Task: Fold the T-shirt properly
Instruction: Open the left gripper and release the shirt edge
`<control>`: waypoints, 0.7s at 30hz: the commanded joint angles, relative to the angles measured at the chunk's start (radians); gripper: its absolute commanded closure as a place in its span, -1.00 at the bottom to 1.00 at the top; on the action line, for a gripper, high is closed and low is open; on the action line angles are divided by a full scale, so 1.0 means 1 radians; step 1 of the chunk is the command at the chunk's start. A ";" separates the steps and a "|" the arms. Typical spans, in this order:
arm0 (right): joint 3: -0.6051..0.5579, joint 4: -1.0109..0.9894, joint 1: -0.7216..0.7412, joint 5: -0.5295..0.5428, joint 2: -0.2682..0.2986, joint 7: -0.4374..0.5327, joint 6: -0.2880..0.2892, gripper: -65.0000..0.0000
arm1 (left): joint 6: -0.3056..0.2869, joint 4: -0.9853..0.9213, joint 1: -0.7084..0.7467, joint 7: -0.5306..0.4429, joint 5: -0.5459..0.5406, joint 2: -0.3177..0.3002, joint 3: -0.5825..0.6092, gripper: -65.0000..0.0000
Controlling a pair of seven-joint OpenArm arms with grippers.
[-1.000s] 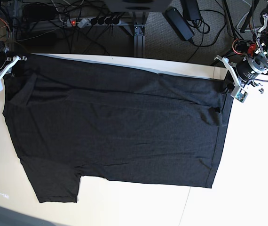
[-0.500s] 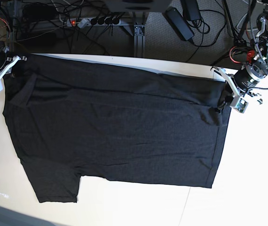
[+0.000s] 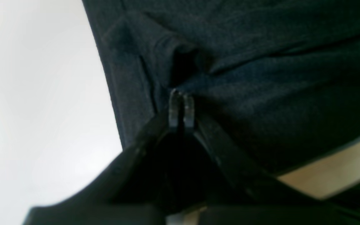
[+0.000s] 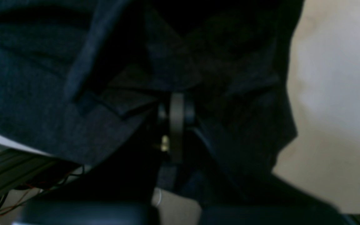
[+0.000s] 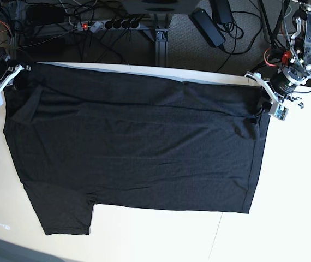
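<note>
The T-shirt [image 5: 133, 153] is plain black and soft, spread flat over most of the pale table [image 5: 286, 207], with one short sleeve [image 5: 63, 213] sticking out at the near left corner of the base view and a shallow fold running along its far edge. Its long axis runs side to side across that view, hem [image 5: 256, 158] toward the left gripper [image 5: 265, 106] and shoulder end toward the right gripper [image 5: 5, 82]. Both sets of fingers [image 3: 180, 107] are clenched on bunched cloth at the two far corners, though both wrist views are dark and blurred, and no print shows.
</note>
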 commanded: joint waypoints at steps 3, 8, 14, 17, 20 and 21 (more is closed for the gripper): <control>0.013 0.009 0.001 0.000 0.023 0.011 0.040 1.00 | -0.006 0.006 0.037 0.019 0.014 -0.013 -0.002 1.00; 0.013 0.009 0.001 0.000 0.023 0.011 0.040 1.00 | -0.005 0.024 0.039 0.028 0.012 -0.013 -0.010 1.00; 0.013 0.009 0.000 0.000 0.023 0.011 0.040 1.00 | -0.005 0.124 0.033 0.020 -0.033 -0.013 -0.109 0.89; 0.013 0.009 0.001 0.001 0.023 0.016 0.040 1.00 | -0.005 0.189 0.003 0.029 -0.092 -0.019 -0.191 0.63; 0.013 0.009 0.001 0.000 0.023 0.016 0.040 1.00 | -0.006 0.198 -0.050 0.032 -0.148 -0.056 -0.219 0.37; 0.013 0.009 0.001 0.000 0.023 0.016 0.040 1.00 | -0.006 0.194 -0.071 0.032 -0.147 -0.067 -0.219 0.28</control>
